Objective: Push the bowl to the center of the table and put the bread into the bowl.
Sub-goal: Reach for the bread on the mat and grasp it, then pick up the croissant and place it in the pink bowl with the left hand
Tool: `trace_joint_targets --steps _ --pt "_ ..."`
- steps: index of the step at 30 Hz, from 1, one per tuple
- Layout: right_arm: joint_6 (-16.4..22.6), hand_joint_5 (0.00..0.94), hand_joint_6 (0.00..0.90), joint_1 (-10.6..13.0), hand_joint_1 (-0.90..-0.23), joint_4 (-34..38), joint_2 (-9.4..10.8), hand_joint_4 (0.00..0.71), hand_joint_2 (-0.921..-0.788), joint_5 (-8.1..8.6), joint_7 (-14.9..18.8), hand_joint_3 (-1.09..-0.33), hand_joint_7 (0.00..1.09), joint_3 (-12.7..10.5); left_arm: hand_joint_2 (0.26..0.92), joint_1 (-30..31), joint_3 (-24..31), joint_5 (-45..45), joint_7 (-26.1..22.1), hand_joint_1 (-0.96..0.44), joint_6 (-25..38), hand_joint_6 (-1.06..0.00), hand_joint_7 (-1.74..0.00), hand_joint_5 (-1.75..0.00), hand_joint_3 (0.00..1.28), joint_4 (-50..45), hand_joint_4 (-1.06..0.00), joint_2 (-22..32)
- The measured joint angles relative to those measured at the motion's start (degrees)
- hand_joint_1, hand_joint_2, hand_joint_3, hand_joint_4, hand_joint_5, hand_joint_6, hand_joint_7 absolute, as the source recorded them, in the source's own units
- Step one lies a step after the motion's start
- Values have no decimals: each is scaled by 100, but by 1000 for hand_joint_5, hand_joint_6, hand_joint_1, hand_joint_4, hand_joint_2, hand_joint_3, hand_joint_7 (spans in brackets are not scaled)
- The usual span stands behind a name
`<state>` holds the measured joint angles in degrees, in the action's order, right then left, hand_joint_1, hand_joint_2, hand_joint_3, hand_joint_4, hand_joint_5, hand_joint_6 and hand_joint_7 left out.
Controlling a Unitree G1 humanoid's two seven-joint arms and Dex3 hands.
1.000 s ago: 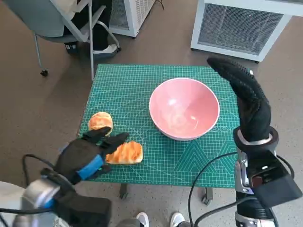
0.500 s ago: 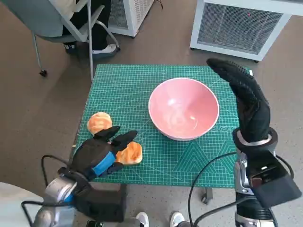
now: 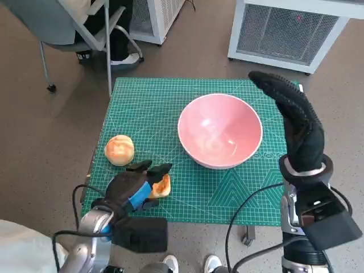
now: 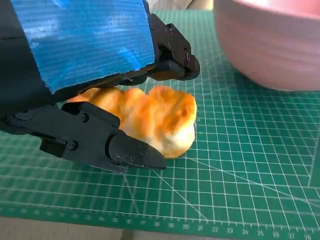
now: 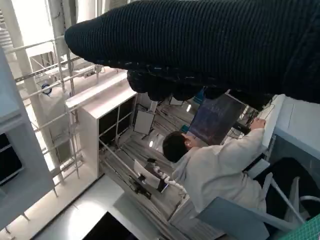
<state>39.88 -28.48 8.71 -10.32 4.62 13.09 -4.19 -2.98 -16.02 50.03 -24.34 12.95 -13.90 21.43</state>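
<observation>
My left hand sat at the lower left of the head view, near the front edge of the green mat. Its fingers were open around the long bread roll, one above it and one below, as the left wrist view showed; the roll rested on the mat between them. A second, round bun lay just above and to the left of that hand in the head view, apart from it.

The pink bowl stood right of the picture's centre in the head view, upright, on the right half of the mat. Its side filled the upper right of the left wrist view, near the roll but not touching it.

My right hand was raised at the right of the head view, beside the bowl's right rim, fingers stretched out and holding nothing. In the right wrist view the glove ran along the top, and a person in a pale top sat at a desk beyond.
</observation>
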Motion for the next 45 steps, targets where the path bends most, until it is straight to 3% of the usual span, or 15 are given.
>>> trace_joint_targets --steps 4,8,9,10,11,12,15,22,32,36,45 --pt "0 8 -1 9 -539 -2 1 366 -921 0 0 -741 738 0 920 -79 31 -153 8 26 134 -519 -48 -33 33 47 -504 -58" --pt "0 8 -1 10 -534 -1 3 366 -921 5 0 -741 738 0 921 -106 35 -285 1 105 208 -647 -90 -87 50 58 -723 -67" --pt "0 8 -1 10 -533 -1 3 366 -921 6 0 -741 738 0 921 -112 33 -307 2 197 203 -696 -113 -531 89 68 -674 -57" --pt "0 8 -1 10 -532 -1 5 366 -921 6 0 -741 738 0 921 -117 32 -333 3 229 193 -713 -122 -694 106 80 -651 -39" --pt "0 8 -1 10 -532 -1 6 366 -921 6 0 -742 738 0 921 -121 31 -356 10 150 164 -635 -494 -929 125 97 -646 -16" --pt "0 8 -1 10 -531 -1 8 366 -921 6 0 -742 738 0 921 -121 29 -369 14 99 131 -580 -739 -1085 141 107 -637 12" --pt "0 8 -1 13 -531 -1 15 366 -921 5 0 -742 738 1 921 -121 27 -409 44 38 -15 -561 -984 -1269 138 115 -633 114" --pt "0 9 -1 30 -535 -3 24 367 -921 3 0 -741 738 4 920 -26 136 -598 90 8 -199 -583 -1115 -1249 95 -29 -684 290" --pt "-2 10 -1 31 -540 -5 26 369 -921 5 0 -738 741 8 920 -120 680 -874 158 5 -199 -644 -1073 -1149 30 -984 -768 305" --pt "-2 10 -1 30 -543 -2 26 369 -921 12 0 -736 742 8 917 -467 946 -1015 183 5 -128 -670 -1047 -1125 14 -1322 -791 262" --pt "0 11 -1 28 -539 6 23 369 -921 23 0 -736 743 3 874 -1653 1193 -1094 528 5 -48 -850 -784 -1124 1 -1659 -850 9"
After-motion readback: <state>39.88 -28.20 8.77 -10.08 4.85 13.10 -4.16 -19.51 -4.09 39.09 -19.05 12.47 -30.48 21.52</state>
